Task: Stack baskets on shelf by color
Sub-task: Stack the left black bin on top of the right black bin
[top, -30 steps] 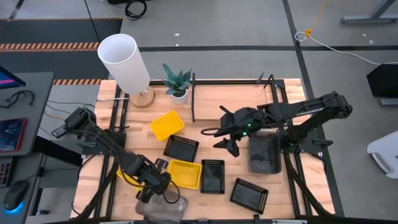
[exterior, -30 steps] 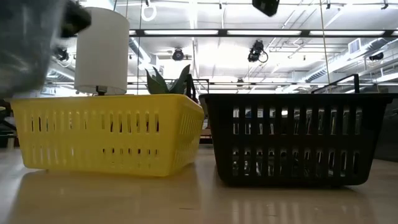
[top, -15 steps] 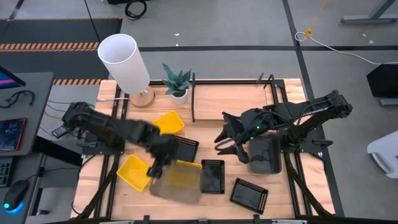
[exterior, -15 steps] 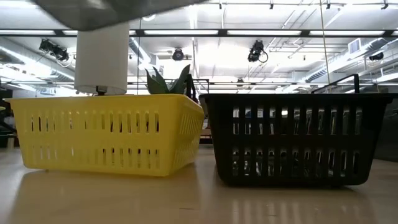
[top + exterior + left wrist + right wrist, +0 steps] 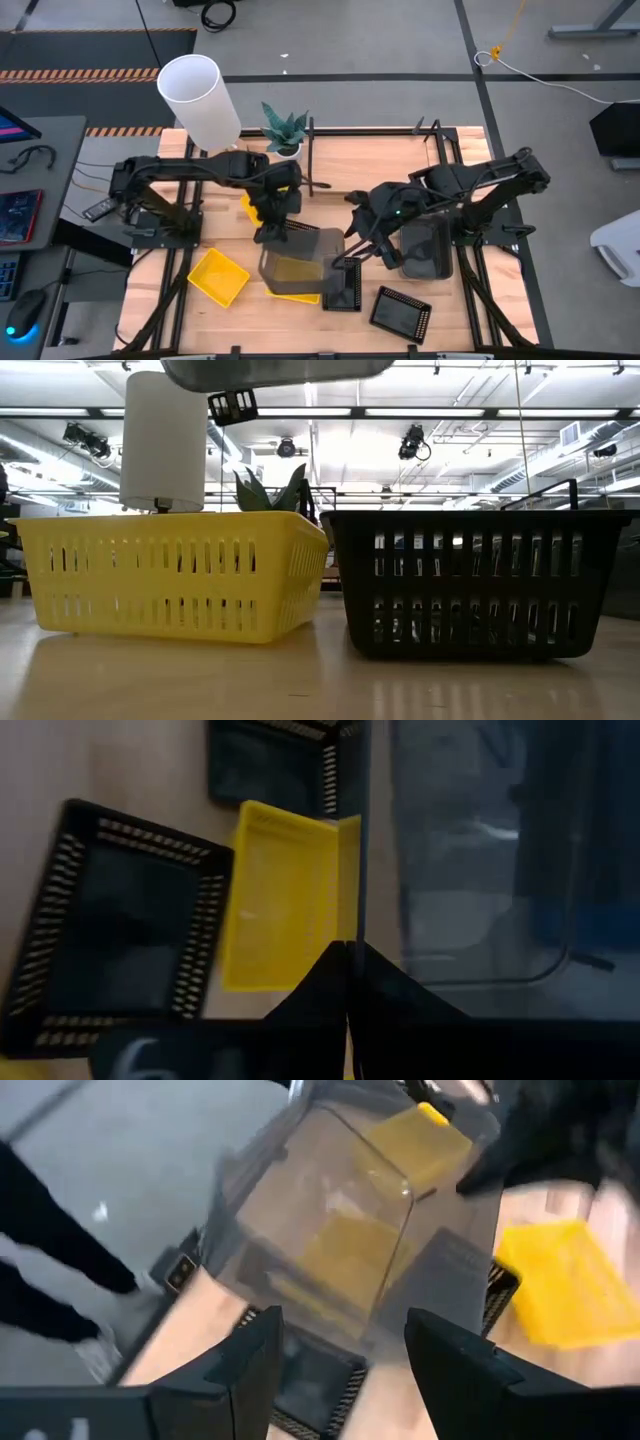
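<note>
Two baskets side by side on a pale wood table [image 5: 300,680], close but not touching. On the left, a yellow basket [image 5: 170,575] with slots in its wall. On the right, a black basket [image 5: 480,580] with slots too. Behind the yellow one, a tall white tube [image 5: 163,440] standing upright and green plant leaves [image 5: 270,490]. Up at the top edge, the underside of a smoky grey basket [image 5: 275,370] in the air, with a small dark part [image 5: 232,405] just below it. Long ceiling lights [image 5: 430,412] far behind.

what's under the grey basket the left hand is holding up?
Through the grey basket held by the left hand: a yellow basket on the table. Anything beyond it is hidden.
</note>
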Available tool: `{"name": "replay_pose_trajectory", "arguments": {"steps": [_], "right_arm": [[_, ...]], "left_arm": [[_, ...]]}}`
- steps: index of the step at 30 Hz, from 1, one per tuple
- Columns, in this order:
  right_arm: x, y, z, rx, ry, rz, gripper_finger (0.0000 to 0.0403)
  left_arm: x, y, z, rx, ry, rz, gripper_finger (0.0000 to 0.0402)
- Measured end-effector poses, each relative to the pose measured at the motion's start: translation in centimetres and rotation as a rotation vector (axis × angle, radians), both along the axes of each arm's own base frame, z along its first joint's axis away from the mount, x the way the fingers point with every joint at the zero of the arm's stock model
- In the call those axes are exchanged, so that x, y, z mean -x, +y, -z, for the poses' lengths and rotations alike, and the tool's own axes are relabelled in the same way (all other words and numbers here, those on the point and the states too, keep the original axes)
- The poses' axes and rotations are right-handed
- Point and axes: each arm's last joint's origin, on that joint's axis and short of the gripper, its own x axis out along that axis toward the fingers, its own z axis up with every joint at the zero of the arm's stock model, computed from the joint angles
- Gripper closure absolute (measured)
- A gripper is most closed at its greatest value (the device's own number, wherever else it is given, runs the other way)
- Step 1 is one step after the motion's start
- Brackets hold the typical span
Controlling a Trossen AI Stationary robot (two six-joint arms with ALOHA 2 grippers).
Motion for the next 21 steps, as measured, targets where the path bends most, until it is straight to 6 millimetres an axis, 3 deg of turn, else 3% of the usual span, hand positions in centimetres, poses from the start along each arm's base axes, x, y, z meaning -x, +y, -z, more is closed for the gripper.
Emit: {"name": "replay_pose_trajectory", "arguments": {"steps": [6,14,21], "right_arm": [[-1.5,0.8,-0.8,0.170,-0.034,-0.176,0.0188],[-3.1,2.2,1.2,0.352,-0.055,-0.401,0.0190],[-4.4,2.9,2.4,0.362,-0.069,-0.441,0.0228]], "left_arm": [[-0.4,0.4,0.5,0.081,0.016,0.021,0.0396],[-0.3,0.4,0.4,0.081,0.009,0.028,0.0396],[-0.5,0.3,0.4,0.077,-0.001,0.021,0.0394]]}}
